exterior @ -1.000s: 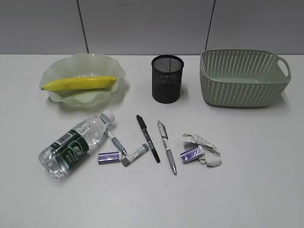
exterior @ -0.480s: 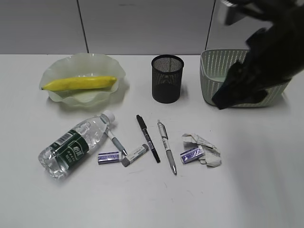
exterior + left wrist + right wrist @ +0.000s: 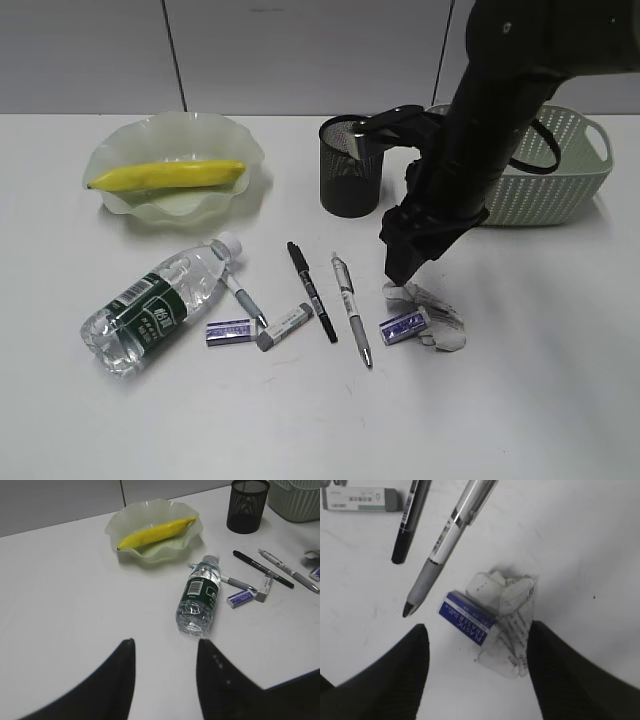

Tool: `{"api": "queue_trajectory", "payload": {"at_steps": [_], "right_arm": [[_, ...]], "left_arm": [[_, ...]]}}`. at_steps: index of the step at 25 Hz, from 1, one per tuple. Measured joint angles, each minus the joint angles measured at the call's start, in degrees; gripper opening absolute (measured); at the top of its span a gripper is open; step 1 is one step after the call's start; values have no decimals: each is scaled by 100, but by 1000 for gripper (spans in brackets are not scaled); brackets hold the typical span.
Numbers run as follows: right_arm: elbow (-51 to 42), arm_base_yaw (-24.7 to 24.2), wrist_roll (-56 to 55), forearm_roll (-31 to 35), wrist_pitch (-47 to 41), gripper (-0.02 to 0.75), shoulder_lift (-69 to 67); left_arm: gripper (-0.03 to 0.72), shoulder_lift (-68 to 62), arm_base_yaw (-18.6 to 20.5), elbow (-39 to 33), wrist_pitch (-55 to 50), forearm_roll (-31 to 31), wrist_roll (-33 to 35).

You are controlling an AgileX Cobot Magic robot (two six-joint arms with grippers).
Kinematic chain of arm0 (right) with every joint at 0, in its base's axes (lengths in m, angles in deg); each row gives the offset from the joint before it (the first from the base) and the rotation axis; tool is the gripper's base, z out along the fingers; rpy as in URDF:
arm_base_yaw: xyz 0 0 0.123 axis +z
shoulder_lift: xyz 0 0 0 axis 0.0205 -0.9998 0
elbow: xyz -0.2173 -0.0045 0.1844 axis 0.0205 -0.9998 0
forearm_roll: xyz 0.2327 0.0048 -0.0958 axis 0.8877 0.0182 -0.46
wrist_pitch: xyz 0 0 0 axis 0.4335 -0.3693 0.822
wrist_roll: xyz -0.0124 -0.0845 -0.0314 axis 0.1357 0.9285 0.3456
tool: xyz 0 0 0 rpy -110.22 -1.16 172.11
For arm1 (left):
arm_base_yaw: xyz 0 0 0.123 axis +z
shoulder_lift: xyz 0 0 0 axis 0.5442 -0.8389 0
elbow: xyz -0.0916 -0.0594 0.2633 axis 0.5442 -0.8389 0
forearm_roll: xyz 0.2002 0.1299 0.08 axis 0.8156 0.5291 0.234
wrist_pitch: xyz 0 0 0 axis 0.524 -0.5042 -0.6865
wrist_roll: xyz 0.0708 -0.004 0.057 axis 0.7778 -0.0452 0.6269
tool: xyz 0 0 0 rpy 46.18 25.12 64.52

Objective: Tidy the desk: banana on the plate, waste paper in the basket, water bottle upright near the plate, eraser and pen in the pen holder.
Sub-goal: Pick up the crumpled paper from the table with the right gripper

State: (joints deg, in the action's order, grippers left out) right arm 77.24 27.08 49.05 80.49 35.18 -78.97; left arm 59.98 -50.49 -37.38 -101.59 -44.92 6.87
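The banana [image 3: 165, 175] lies in the plate [image 3: 236, 142] at the back left. On its side at front left rests the water bottle [image 3: 160, 305]. The waste paper [image 3: 440, 315] sits at front centre, a blue eraser [image 3: 405, 325] touching it. My right gripper [image 3: 398, 275] hangs open just above them; in the right wrist view its fingers [image 3: 479, 626] straddle the paper [image 3: 512, 610] and eraser [image 3: 467, 617], holding nothing. Two pens [image 3: 312, 292] [image 3: 351, 308] lie left of it. The pen holder [image 3: 345, 185] and basket [image 3: 560, 190] stand behind. My left gripper [image 3: 165, 642] is open over bare desk, short of the bottle [image 3: 199, 597].
Two more erasers [image 3: 230, 331] [image 3: 284, 326] and a third pen [image 3: 243, 298], partly under the bottle's neck, lie between bottle and marker. The right arm crosses in front of the basket and beside the pen holder. A grey wall closes the back of the desk.
The right arm has come into view from the upper right and dropped down over the waste paper, its jaws wider. The things on the desk have not moved.
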Motion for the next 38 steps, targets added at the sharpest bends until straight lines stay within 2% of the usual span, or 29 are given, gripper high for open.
{"api": "queue_trajectory", "payload": {"at_steps": [6,16,21,23,26,30,31,38], "right_arm": [[364,0,-82,-161,0,489,-579],[386,0,-120,-287,6,489,-961],[386,0,-124,-287,29,457,-1146],[392,0,-132,-287,56,425,-1146],[392,0,-132,-281,84,320,-1146],[392,0,-132,-281,102,88,-1146],[392,0,-132,-281,96,64,-1146],[392,0,-145,-326,-34,57,-1013]], "left_arm": [[304,0,0,0,0,0,0],[303,0,0,0,0,0,0],[303,0,0,0,0,0,0],[303,0,0,0,0,0,0],[303,0,0,0,0,0,0],[303,0,0,0,0,0,0],[303,0,0,0,0,0,0],[303,0,0,0,0,0,0]]}}
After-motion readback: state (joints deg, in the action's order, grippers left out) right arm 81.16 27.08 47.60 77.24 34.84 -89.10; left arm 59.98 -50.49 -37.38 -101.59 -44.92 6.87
